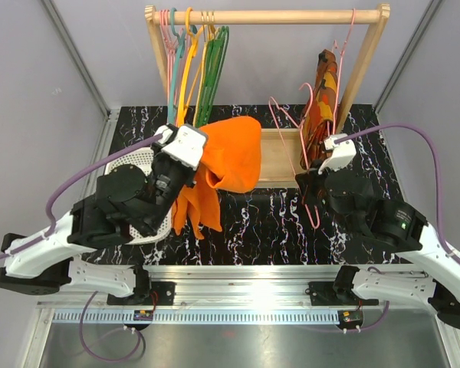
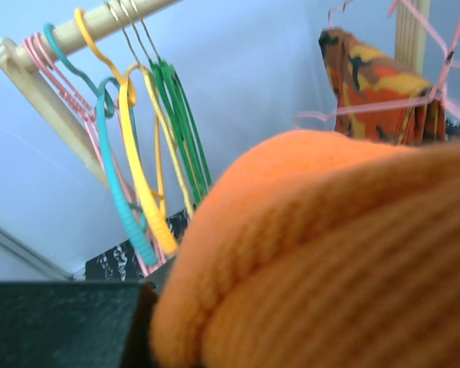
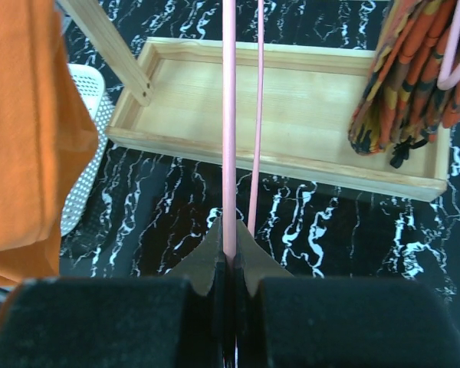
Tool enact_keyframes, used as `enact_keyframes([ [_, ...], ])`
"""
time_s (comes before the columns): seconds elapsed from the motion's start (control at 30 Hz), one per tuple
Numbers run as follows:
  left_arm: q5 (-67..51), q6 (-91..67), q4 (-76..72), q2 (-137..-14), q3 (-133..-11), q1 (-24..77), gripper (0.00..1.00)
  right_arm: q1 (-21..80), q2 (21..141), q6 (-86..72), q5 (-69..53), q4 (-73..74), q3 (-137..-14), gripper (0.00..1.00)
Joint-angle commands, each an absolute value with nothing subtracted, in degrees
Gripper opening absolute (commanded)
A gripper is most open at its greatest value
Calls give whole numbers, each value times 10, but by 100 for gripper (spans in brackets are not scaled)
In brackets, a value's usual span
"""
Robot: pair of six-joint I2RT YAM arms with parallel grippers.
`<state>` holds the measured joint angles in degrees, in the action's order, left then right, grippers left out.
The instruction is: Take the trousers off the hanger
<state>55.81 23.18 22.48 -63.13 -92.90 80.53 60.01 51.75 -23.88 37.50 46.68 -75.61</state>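
Two grips on. L gripper is clamped on a bunch of the orange trousers. They hang from it in the air over the left half of the black marbled table, legs dangling twd the near edge. R gripper is pinched tight on one wire of the pink hanger, w/ a 2nd wire running just beside the first. In the R wrist view cloth and wires look apart, so the trousers seem off the hanger or v. nearly. Can't rule out a fold caught out of sight.

To finish well:
- Hold the hanger steady w/ R.
- Draw the cloth off to the left w/ L, smooth, no jerks.
- Watch for a snag on the hook end.
- Check full separation before letting go of either.

Around:
- White basket sits under the L arm; wooden tray lies behind.
- Rack rail carries green, yellow, teal hangers close behind the L gripper, a likely snag risk if L lifts back.
- Camo-patterned garment hangs just beside the R gripper, easy to brush.
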Motion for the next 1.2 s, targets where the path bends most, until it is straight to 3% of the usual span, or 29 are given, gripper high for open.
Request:
enact_keyframes([
  [0.0,541,211,300,-580,-954,804,0,601,520,-223,421,472,-780,0],
  [0.3,576,178,341,-442,-818,804,0,601,544,-202,444,476,-811,0],
  [0.43,671,210,295,-386,-753,804,0,601,554,-198,442,471,-823,0],
  [0.53,707,251,231,-365,-722,804,0,600,561,-196,439,468,-828,0],
  [0.67,745,408,4,-298,-621,800,0,601,565,-202,424,461,-836,0],
  [0.97,759,576,-193,-245,-527,795,0,600,572,-210,395,442,-840,0],
  [1.17,704,632,-229,-248,-511,790,0,601,587,-211,378,436,-851,0],
])
